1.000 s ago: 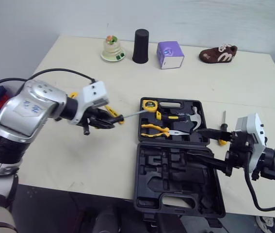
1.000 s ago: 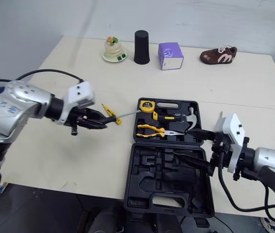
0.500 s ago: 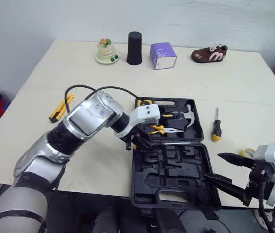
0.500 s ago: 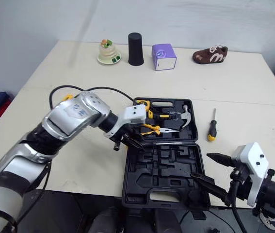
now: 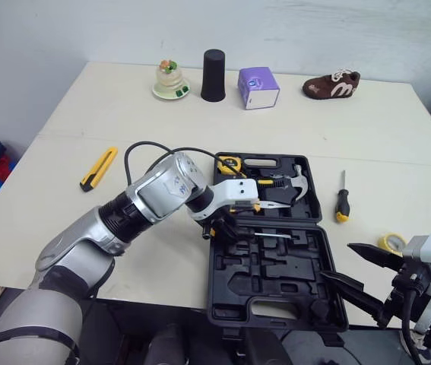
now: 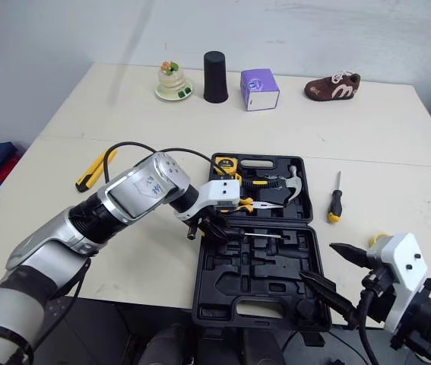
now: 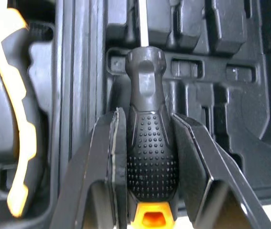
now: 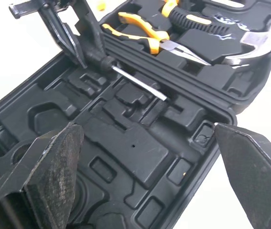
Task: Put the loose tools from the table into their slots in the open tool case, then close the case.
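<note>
We count two screwdrivers. One, a black-handled screwdriver (image 7: 150, 162) with an orange butt, sits clamped by its handle in our left hand (image 7: 147, 119). Its bare shaft runs ahead of the fingers over the moulded recesses in the nearer half of the open tool case (image 5: 306, 262), close to the hinge. Our right hand (image 5: 356, 270) gapes wide with nothing in it, hovering at the case's near right corner. Just beyond the left hand, the far half of the case holds one tape measure (image 5: 232, 163), one pair of yellow-handled pliers (image 8: 140, 29) and one hammer (image 5: 300, 179). Three loose things lie in view on the desk (image 5: 397, 152). The second screwdriver (image 5: 341, 201) is beyond the right hand, just clear of the case. A small yellow roll (image 5: 388, 242) lies just beside that hand. A yellow utility knife (image 5: 98, 167) lies well off to the left hand's outer side. Far beyond both hands, along the back of the desk, stand four more things: a small ornament (image 5: 171, 80), a black cylinder (image 5: 213, 74), a purple box (image 5: 258, 77) and a brown shoe (image 5: 331, 84). The mark on the box is too small for us to read. One black cable (image 5: 147, 147) arches above the left arm.
</note>
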Robot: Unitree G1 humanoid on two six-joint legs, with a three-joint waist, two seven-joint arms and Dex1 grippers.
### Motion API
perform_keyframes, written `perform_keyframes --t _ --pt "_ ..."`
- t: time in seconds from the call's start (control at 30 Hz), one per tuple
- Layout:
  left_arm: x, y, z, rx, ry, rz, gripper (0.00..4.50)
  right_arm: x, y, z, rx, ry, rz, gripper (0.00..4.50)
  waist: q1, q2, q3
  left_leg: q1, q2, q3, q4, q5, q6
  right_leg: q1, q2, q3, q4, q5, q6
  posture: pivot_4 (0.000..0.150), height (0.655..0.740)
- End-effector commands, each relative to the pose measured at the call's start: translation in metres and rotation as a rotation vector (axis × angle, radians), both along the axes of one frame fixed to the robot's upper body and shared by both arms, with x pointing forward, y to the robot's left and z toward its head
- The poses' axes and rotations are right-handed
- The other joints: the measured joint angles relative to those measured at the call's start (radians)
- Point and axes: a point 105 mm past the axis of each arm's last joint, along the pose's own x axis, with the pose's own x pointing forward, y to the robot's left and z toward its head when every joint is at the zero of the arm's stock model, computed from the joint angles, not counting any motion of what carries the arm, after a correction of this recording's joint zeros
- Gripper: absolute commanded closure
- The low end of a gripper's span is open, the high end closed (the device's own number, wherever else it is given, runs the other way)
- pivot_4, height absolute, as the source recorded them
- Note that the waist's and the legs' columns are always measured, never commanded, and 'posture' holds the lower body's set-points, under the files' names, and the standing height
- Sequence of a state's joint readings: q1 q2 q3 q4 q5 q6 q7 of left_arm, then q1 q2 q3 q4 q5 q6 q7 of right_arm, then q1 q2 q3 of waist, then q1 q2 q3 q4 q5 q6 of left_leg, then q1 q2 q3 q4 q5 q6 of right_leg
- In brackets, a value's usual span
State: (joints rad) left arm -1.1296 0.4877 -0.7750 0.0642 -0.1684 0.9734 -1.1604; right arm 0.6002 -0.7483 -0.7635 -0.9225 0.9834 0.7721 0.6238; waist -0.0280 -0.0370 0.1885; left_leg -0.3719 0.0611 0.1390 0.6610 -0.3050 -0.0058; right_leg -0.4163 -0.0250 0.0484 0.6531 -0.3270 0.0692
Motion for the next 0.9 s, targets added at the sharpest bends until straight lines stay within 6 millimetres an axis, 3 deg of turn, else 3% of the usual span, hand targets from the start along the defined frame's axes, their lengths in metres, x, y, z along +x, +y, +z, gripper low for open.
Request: perform_keyframes --t 0.03,0.43,0.9 --pt "0.006 -0.002 0.007 0.021 -0.056 -0.029 3.51 -0.004 0.009 0.007 -0.017 -0.045 0.021 0.0 0.0 0.0 0.0 0.0 0.0 0.0 0.0 0.0 0.0 0.0 0.0 0.0 0.0 0.0 0.0 0.15 0.7383" --pt "0.016 -0.016 0.01 0.054 -0.044 -0.026 3.51 -0.006 0.013 0.002 -0.006 -0.052 -0.012 0.0 0.0 0.0 0.0 0.0 -0.001 -0.001 0.001 -0.003 0.006 0.001 0.0 0.0 0.0 0.0 0.001 0.15 0.7383" --pt "0.03 -0.01 0.008 0.12 -0.039 0.046 3.51 -0.002 0.015 0.001 0.013 -0.079 -0.026 0.0 -0.002 0.0 0.0 0.001 -0.001 -0.001 0.001 -0.003 0.006 0.001 0.0 0.0 0.0 0.001 0.001 0.15 0.7383"
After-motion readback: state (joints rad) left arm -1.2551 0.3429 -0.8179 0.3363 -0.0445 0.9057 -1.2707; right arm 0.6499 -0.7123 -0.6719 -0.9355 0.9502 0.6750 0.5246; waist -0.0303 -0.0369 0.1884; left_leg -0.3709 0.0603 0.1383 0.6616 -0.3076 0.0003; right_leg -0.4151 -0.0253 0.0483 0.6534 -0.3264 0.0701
